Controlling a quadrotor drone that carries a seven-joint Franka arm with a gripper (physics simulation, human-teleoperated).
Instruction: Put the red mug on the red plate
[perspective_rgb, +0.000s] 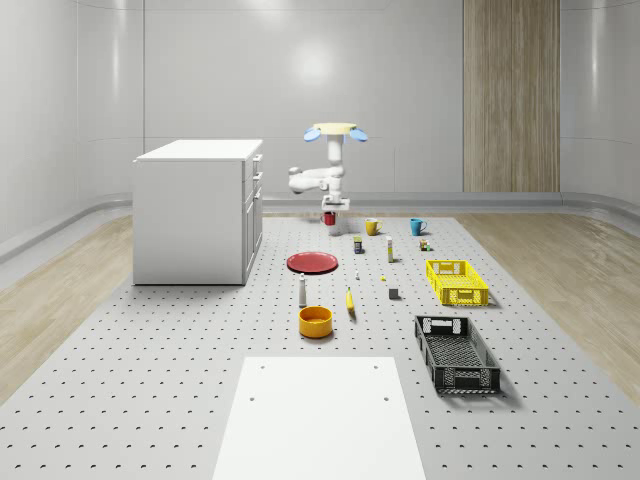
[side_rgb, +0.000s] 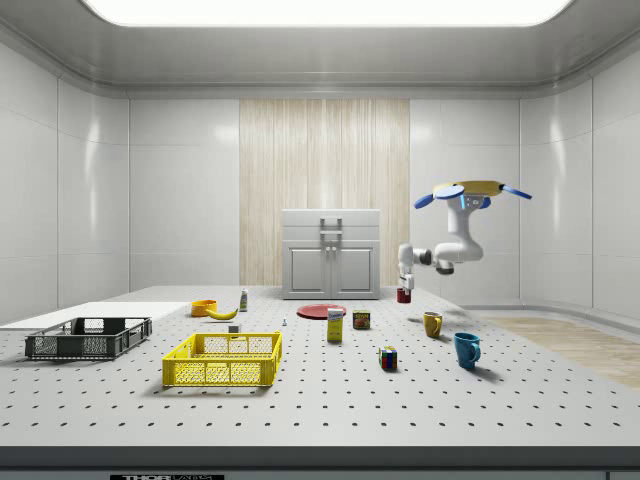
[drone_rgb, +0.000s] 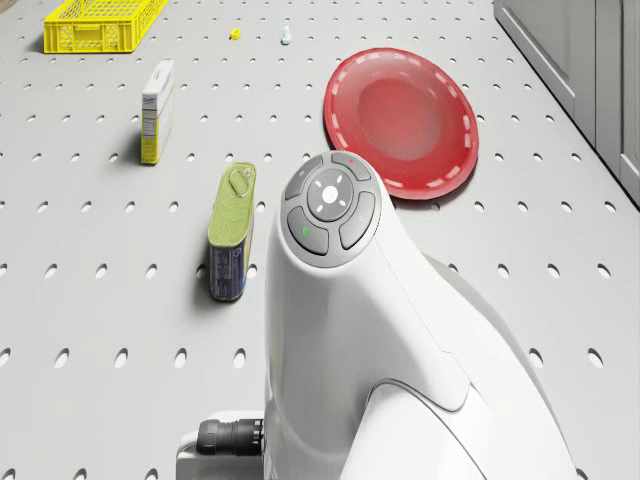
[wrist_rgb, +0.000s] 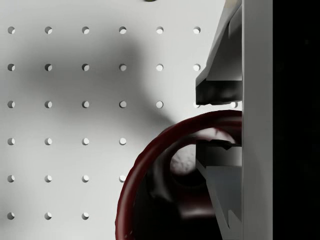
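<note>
In the whole-scene view we hover over the worktop's (perspective_rgb: 150, 400) far end, hand (perspective_rgb: 330, 212) holding the red mug (perspective_rgb: 329, 218) aloft, the red plate (perspective_rgb: 313, 262) nearer the camera. In the wrist view, fingers (wrist_rgb: 215, 92) pinch the mug's rim. Carrying is underway; next, we judge, comes lowering over the plate.

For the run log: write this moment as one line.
drone: airborne beyond red plate | pincer: shut on red mug rim | mug: lifted off floor | placing: not done
</note>
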